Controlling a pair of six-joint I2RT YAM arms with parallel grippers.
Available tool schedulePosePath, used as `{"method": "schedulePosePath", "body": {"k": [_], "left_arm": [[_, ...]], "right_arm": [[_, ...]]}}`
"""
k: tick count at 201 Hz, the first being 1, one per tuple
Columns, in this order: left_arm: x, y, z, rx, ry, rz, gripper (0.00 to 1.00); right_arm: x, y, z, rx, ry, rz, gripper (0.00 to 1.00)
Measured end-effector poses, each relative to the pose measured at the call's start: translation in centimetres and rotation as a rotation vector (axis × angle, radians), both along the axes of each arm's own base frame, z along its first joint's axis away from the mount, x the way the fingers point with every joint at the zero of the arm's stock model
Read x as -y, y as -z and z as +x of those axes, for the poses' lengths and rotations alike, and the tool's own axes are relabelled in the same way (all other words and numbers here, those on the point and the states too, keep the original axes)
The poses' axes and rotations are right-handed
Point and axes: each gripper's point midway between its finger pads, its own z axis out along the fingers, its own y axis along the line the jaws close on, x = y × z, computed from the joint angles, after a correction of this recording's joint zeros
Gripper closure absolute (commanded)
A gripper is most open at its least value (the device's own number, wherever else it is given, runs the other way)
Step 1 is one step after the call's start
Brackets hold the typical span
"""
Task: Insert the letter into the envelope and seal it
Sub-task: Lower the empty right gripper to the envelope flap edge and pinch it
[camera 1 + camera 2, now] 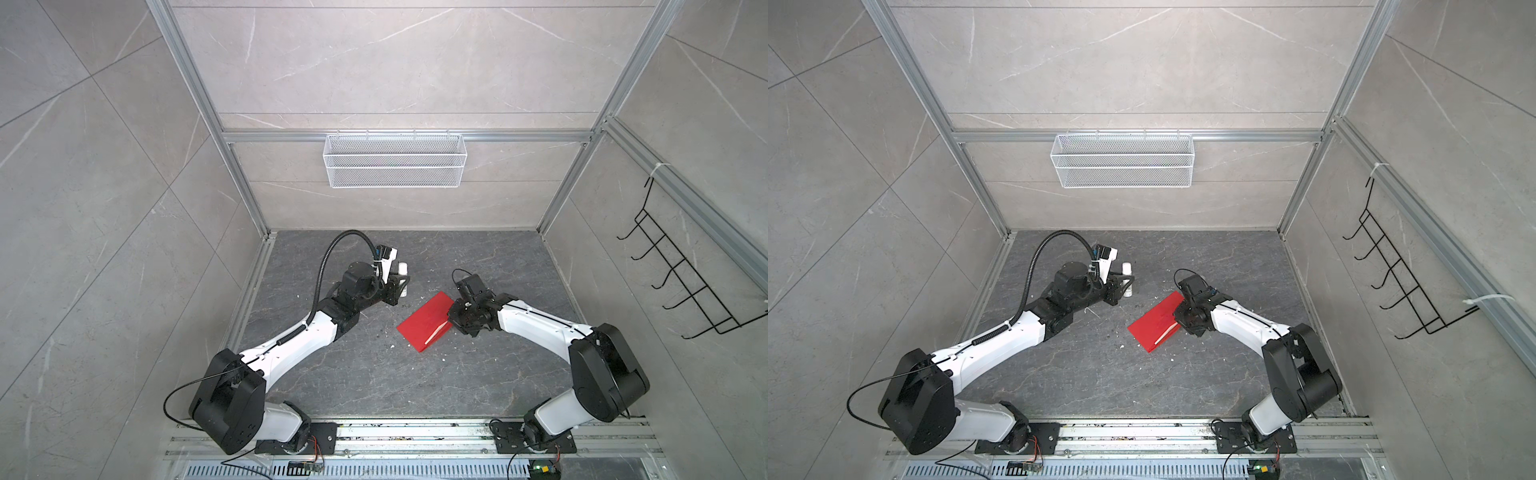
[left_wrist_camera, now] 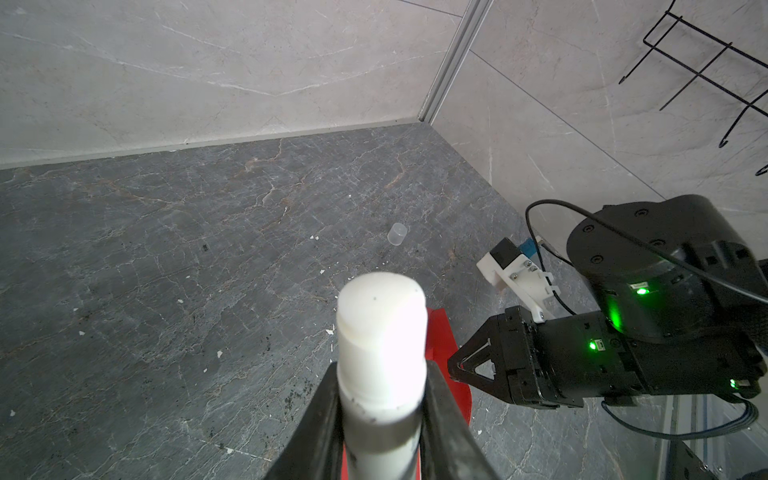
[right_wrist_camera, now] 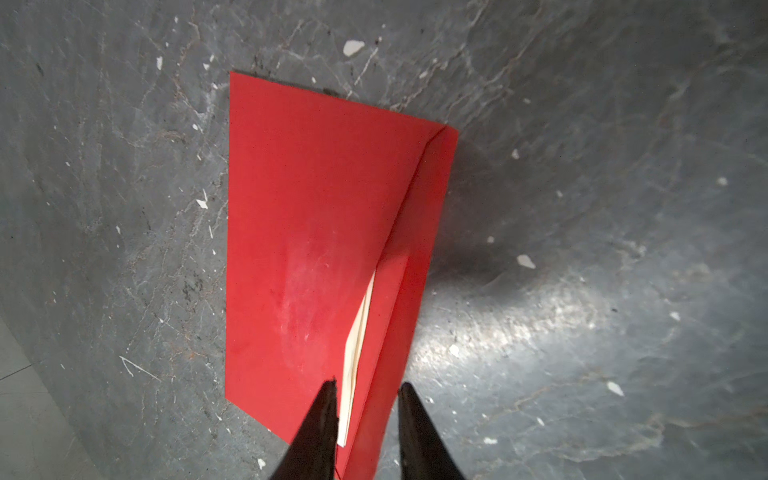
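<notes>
My left gripper [image 2: 382,370] clamps the uncapped white glue stick [image 2: 380,316], held ready for sealing. My right gripper [image 3: 365,388] stands narrowly parted astride the flap [image 3: 428,199] of the red envelope [image 3: 299,199], placed, I judge, to fold it. The letter [image 3: 358,332] lies inside the envelope, only its cream edge showing. Beyond, a clear cap [image 2: 397,233] lies on the table [image 2: 166,249]. No writing is legible.

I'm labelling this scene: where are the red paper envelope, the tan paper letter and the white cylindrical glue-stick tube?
red paper envelope [image 3: 299,199], right wrist view, flat red panel.
tan paper letter [image 3: 355,345], right wrist view, exposed edge.
white cylindrical glue-stick tube [image 2: 380,328], left wrist view, upper barrel.
</notes>
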Motion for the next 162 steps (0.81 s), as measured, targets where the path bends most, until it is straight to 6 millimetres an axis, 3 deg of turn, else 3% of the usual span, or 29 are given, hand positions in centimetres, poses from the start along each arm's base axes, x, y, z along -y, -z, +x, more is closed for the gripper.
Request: {"method": "schedulePosePath", "body": {"k": [81,133,162], "left_arm": [[0.0,0.0,0.0,0.0,0.0,0.0,1.0],[0.0,0.0,0.0,-0.001,0.0,0.001,1.0],[0.0,0.0,0.0,-0.001,-0.001,0.001,1.0]], "right_arm": [[-0.1,1.2,-0.5,-0.041,0.003,0.023,1.0],[-0.3,1.3,-0.8,-0.053,-0.069,0.017,1.0],[-1.1,-0.1,0.3,-0.028,-0.203,-0.013,1.0]]}}
